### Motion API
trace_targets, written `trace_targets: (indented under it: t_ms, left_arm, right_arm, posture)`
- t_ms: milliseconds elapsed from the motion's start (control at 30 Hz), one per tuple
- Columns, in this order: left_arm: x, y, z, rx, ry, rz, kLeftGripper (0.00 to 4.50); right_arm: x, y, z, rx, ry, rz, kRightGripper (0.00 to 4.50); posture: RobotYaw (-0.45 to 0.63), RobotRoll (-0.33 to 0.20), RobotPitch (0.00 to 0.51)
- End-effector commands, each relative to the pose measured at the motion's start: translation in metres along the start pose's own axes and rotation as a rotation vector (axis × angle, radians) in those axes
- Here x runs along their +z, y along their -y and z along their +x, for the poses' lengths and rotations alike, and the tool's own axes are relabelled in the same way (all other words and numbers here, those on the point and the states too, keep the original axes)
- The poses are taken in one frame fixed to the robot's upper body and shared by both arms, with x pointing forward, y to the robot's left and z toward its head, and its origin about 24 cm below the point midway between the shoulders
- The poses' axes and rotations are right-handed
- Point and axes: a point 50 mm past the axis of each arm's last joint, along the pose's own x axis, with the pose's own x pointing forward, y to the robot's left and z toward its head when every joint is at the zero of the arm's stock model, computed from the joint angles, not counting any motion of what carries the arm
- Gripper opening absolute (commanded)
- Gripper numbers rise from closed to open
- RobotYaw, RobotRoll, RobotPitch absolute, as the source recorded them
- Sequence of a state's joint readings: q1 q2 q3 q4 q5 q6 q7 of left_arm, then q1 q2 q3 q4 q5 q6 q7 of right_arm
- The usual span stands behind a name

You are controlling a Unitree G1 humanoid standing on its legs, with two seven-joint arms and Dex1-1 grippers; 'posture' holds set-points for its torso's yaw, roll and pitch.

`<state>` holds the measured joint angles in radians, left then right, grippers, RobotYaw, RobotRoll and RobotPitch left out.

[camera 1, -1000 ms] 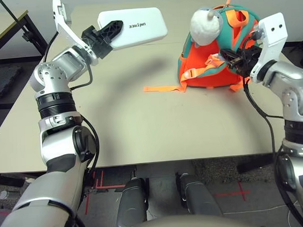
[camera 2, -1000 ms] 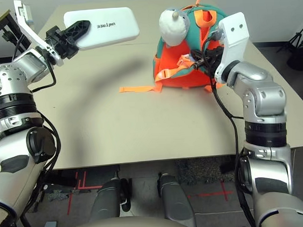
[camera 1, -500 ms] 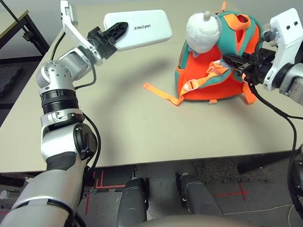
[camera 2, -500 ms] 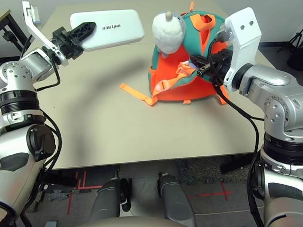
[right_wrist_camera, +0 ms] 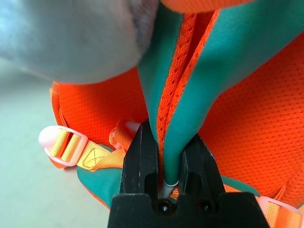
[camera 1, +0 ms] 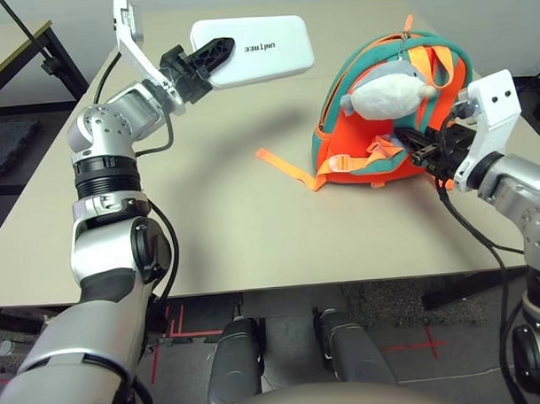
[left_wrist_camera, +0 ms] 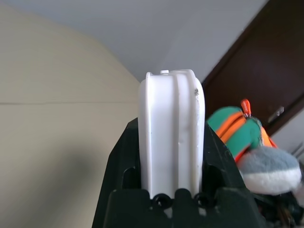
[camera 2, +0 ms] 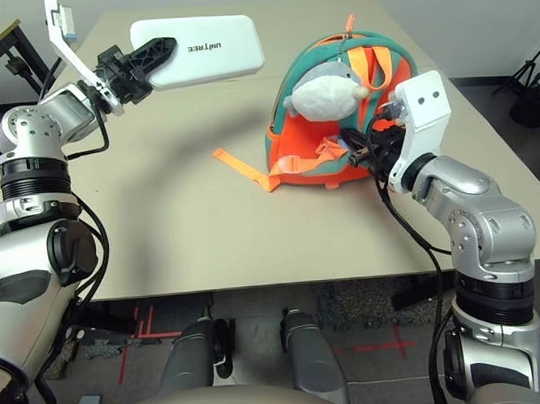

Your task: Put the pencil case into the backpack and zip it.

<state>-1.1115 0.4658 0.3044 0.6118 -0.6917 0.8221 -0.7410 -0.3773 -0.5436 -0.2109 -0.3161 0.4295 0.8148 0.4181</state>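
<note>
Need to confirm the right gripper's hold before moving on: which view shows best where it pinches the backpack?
The right wrist view: the right gripper is shut on a teal edge of the backpack. In the head views the fingers merge with the straps, so the exact pinch point is unclear.

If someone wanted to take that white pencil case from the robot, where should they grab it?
By its free far end, judging from the pose. The left gripper clamps one short end of the pencil case, which juts out flat above the table. Pinching the flat faces from the open end, opposite the gripper, looks easiest.
</note>
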Motion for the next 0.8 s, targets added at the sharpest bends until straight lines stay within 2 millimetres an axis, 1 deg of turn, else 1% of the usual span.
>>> trace_targets:
  t_ms: [33,133,267,533,567,800]
  left_arm:
    - [0.022,0.017,0.004,-0.129,0.024,0.138,1.29]
    - [0.029,0.023,0.006,-0.196,0.013,0.201,1.29]
    - [0.033,0.026,0.013,-0.244,-0.013,0.248,1.29]
    - [0.021,0.023,0.03,-0.286,-0.077,0.258,1.29]
    - [0.02,0.022,0.031,-0.287,-0.081,0.259,1.29]
    - [0.012,0.022,0.039,-0.32,-0.115,0.241,1.29]
  right_arm:
    - [-0.018,0.003,0.001,-0.008,-0.067,0.022,0.26]
    - [-0.023,0.004,0.001,-0.007,-0.079,0.025,0.26]
    - [-0.028,0.002,0.001,-0.001,-0.09,0.032,0.26]
    - [-0.031,0.001,0.0,-0.001,-0.095,0.035,0.26]
    - [-0.031,0.001,0.0,-0.002,-0.096,0.035,0.26]
    - [-0.03,0.001,0.0,-0.006,-0.095,0.033,0.26]
  posture:
    - [-0.22,0.0,0.098]
    - [-0.22,0.0,0.095]
    - [-0.22,0.0,0.093]
    - [-0.22,0.0,0.092]
    - [-0.24,0.0,0.092]
    - [-0.25,0.0,0.091]
